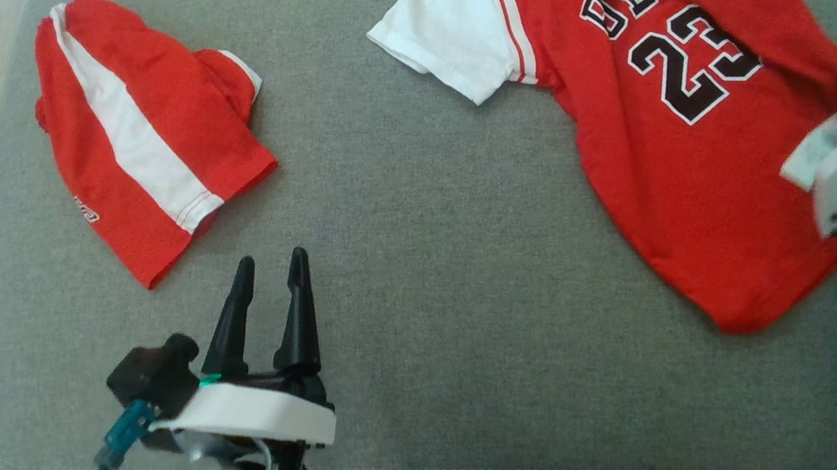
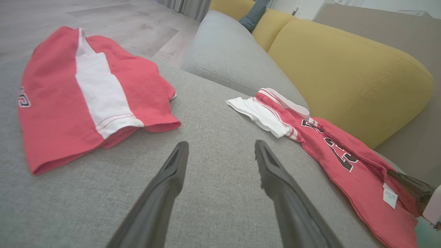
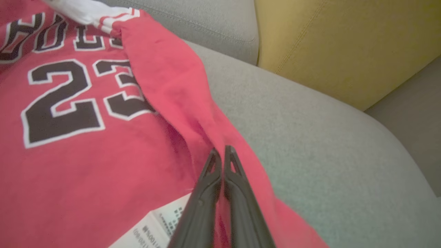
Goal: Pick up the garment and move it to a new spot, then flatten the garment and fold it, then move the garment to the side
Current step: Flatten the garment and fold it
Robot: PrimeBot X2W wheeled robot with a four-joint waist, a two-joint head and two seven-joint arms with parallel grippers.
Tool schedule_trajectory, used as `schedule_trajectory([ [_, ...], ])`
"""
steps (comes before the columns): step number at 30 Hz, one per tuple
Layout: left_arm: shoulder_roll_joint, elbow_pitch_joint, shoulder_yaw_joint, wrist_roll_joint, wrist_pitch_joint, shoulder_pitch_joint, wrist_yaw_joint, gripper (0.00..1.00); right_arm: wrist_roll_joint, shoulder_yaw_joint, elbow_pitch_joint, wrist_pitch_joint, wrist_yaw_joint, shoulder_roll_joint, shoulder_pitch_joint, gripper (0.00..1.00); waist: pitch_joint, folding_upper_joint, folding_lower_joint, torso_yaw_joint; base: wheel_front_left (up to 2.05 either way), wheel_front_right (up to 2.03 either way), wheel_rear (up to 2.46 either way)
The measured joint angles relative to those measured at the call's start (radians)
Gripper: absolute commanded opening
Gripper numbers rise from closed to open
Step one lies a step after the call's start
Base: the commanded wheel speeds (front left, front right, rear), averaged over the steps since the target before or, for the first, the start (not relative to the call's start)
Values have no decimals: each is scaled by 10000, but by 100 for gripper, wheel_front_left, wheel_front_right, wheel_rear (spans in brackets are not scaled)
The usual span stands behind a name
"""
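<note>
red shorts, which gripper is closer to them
Left. The left gripper is open just off the hem of the shorts; the right gripper is far across the cushion, shut on the jersey.

Two red garments lie well apart on a grey fabric sofa seat (image 1: 425, 283) with a rounded near left corner. A pair of red shorts (image 1: 131, 143) with a broad white stripe sits rumpled toward the far left corner, its leg openings turned to the near edge. A red jersey (image 1: 701, 173) bearing a black number 23 lies face up toward the right edge, collar at the far edge, one white sleeve spread toward the seat's middle. A raised fold runs down its right-edge side, where a white care label (image 1: 808, 155) shows.
</note>
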State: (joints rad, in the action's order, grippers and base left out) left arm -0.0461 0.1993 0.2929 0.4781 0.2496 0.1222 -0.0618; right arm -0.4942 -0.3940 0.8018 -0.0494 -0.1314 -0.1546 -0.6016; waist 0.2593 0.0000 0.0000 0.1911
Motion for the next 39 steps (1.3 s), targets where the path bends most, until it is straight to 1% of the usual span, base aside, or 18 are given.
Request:
schedule_trajectory([
  [2,-2,-2,96,52,0,114,0,100,0,0,4,134,0,-257,-290,0,57,0,0,-6,0,0,0],
  [7,6,-2,173,104,0,180,-4,100,-8,107,17,600,0,-1145,-1350,0,293,0,0,-3,0,0,0],
  [14,10,15,268,136,0,495,-98,100,-694,456,186,1108,0,-2299,-3110,0,662,0,1,208,0,0,0],
  [18,13,56,322,249,0,636,-98,100,-1009,541,328,1112,0,-2552,-4010,0,830,0,1,439,0,0,0],
  [19,13,69,326,286,0,667,-98,100,-1089,571,368,1106,0,-2577,-4187,78,860,0,1,485,0,0,0],
  [20,13,69,326,313,0,677,-98,100,-1179,583,384,1097,0,-2585,-4310,100,883,0,1,525,0,0,0],
  [27,15,176,372,353,0,675,-84,100,-1413,209,767,965,0,-2460,-4348,100,771,0,1,545,0,0,0],
  [30,19,188,313,353,0,674,-81,100,-1423,-104,855,610,0,-2142,-4282,100,609,0,1,460,0,0,0],
  [33,21,201,146,349,0,663,-71,100,-1396,-393,857,54,0,-1678,-4081,100,378,0,0,332,0,0,0],
  [36,31,207,-6,318,0,640,-71,100,-1099,-662,917,-571,0,-1110,-3738,100,79,0,1,181,0,0,0],
  [37,31,207,-6,318,0,640,-71,100,-1099,-662,917,-571,0,-1110,-3738,100,79,0,1,181,0,0,0],
  [39,31,201,-201,242,0,609,-67,100,-754,-782,1022,-965,0,-673,-3426,100,-155,0,0,68,0,0,0],
])
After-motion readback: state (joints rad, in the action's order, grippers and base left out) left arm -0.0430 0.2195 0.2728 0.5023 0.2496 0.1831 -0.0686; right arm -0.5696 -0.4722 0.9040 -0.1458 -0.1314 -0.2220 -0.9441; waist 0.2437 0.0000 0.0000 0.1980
